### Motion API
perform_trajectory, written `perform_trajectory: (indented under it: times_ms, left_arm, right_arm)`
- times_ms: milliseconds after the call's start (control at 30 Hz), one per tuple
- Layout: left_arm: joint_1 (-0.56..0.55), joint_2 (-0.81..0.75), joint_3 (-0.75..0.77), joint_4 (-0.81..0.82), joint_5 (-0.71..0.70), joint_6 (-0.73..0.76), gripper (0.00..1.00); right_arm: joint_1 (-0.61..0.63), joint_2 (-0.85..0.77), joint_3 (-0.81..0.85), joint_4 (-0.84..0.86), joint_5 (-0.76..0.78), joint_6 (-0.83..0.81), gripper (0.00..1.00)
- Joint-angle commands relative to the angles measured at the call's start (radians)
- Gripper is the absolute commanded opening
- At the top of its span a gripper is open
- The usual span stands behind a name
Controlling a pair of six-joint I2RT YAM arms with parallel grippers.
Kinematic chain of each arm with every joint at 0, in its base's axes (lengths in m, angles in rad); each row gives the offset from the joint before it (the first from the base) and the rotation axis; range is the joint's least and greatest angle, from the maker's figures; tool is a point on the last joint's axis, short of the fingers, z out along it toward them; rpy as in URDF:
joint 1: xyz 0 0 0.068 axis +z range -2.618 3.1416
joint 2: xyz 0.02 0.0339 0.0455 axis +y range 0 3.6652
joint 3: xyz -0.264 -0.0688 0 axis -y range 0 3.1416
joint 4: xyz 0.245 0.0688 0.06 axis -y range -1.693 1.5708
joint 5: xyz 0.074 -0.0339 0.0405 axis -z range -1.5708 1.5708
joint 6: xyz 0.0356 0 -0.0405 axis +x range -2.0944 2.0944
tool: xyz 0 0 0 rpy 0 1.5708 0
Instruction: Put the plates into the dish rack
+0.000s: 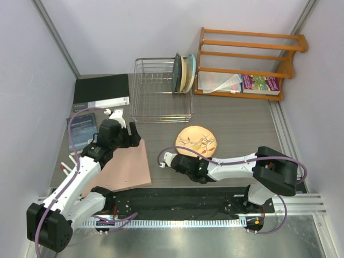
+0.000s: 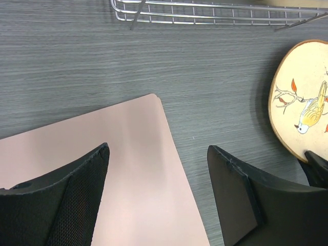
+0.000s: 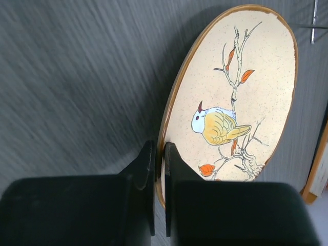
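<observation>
A yellow-orange plate with a bird [image 1: 196,141] is in the middle of the table, raised at its near edge. My right gripper [image 1: 184,159] is shut on its near rim; in the right wrist view the fingers [image 3: 160,169] pinch the plate [image 3: 241,92] edge. The plate also shows in the left wrist view [image 2: 302,97]. The wire dish rack [image 1: 161,90] stands at the back with three plates [image 1: 183,72] upright at its right end. My left gripper [image 1: 124,130] is open and empty over a pink board [image 1: 126,166].
An orange wooden shelf [image 1: 247,59] with books stands at the back right, beside the rack. A black binder [image 1: 102,90] and a dark booklet [image 1: 82,130] lie at the left. The rack's front edge [image 2: 215,13] shows in the left wrist view, beyond the board [image 2: 118,169].
</observation>
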Motion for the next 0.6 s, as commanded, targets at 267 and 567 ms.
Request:
perform_trajectory:
  times_ms: [267,567]
  left_arm:
    - [-0.003,0.126,-0.001,0.101,0.166,-0.115,0.77]
    - [-0.151,0.261,0.007,0.251,0.101,-0.201,0.77]
  right_arm:
    - [0.044,-0.080,0.060,-0.196,-0.367,0.023,0.50]
    - [-0.125,-0.038,0.286,-0.358,-0.622,0.023,0.60]
